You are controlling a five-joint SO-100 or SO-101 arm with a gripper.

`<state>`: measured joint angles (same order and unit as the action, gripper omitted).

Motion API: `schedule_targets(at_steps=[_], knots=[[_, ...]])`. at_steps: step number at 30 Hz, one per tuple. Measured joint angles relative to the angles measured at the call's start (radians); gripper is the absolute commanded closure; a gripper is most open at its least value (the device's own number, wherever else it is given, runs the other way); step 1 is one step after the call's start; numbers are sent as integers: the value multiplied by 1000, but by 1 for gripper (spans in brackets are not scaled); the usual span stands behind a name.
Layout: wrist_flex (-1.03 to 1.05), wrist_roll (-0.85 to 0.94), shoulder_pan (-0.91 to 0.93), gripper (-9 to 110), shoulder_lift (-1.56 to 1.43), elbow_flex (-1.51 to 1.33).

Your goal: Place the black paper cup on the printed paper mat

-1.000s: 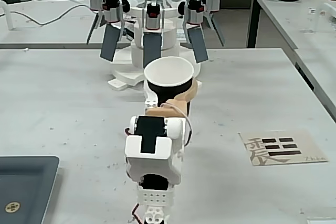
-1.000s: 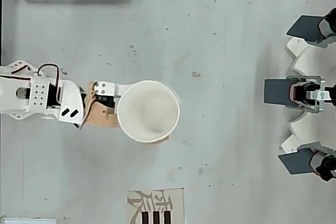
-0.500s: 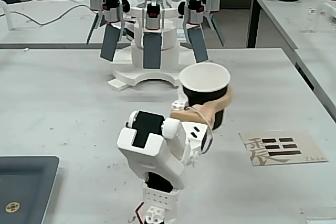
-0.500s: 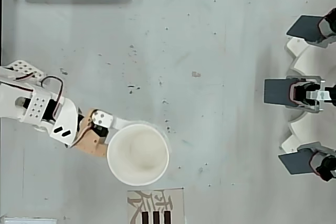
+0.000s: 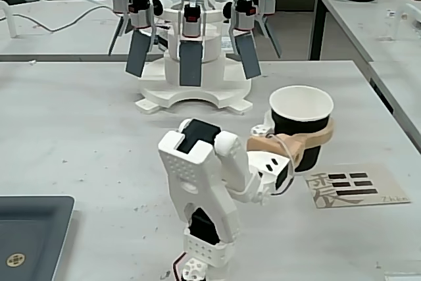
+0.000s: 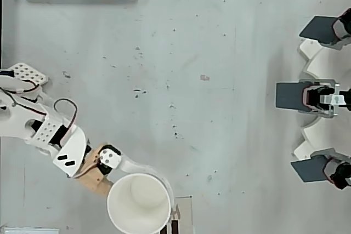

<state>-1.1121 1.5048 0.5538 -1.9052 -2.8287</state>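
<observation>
Evidently the gripper [image 5: 304,137] is clasping the black paper cup [image 5: 300,126] upright and aloft, carrying it clear above the printed paper mat's [image 5: 355,185] near edge

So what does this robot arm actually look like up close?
The arm is built of chunky white plastic shells with black motor blocks showing between them. One panel has a grid of small holes. The gripper has a tan, wood-coloured finger and a white one. A thin red and black cable loops along it.

Black cup [image 5: 299,141] w/ white inside; beige mat [image 5: 355,185] w/ black bars, grey character.
</observation>
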Motion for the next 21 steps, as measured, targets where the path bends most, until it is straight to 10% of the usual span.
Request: schedule_targets(at_steps=[21], knots=[[-20, -37, 160, 90, 443, 417]])
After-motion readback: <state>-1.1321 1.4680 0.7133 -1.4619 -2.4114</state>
